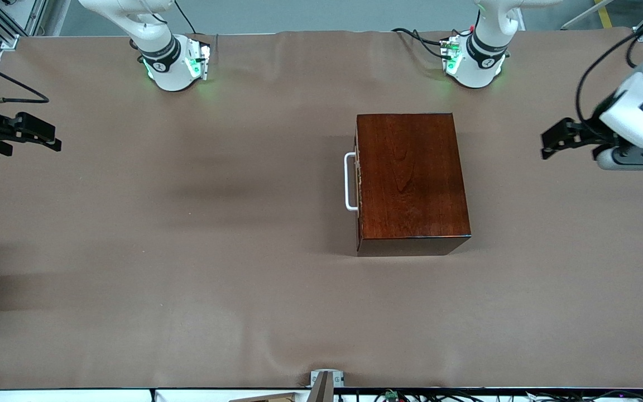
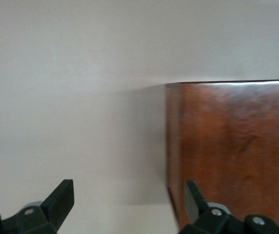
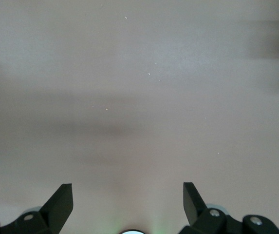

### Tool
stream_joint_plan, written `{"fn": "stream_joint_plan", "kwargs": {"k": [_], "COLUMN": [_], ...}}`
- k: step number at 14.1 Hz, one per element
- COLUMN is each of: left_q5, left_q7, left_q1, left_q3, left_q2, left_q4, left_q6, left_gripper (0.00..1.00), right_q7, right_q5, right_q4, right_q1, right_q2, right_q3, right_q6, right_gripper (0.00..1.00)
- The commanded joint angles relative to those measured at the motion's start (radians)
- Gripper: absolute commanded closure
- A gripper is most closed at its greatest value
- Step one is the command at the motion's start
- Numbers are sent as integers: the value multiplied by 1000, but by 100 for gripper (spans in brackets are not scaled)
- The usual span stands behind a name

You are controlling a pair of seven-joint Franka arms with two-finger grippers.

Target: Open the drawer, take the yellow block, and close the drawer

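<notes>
Nothing done yet: drawer (image 1: 358,181) sits shut in its box mid-worktop (image 1: 187,251), yellow block unseen; left tool (image 1: 557,139) moves and right tool (image 1: 37,133) waits, both wide open, empty, over opposite worktop ends

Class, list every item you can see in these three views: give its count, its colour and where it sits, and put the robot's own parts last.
Wooden box: one, glossy dark reddish-brown, on the table nearer the left arm's end.
Drawer: one, shut, dark front on the box's side facing the right arm's end.
Handle: one, white U-shaped bar, on the drawer front.
Table: one, covered in brown cloth.
Yellow block: none in view.
Left gripper: one, black, jaws open, over the table at the left arm's end, moving.
Right gripper: one, black, jaws open, over the table at the right arm's end, waiting.
</notes>
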Motion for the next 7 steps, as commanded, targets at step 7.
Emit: {"fn": "stream_joint_plan", "kwargs": {"k": [7], "left_q5": [-41], "left_q7": [-447], "left_q1": [-232], "left_q3": [-196], "left_q2": [169], "left_q4": [174], "left_q6": [-11], "left_gripper": [0], "right_q7": [-11], "right_q5": [-9], "right_q4": [-3], "right_q1": [-6], "right_q2": [2], "right_q3": [8], "right_q6": [2], "right_gripper": [0]}}
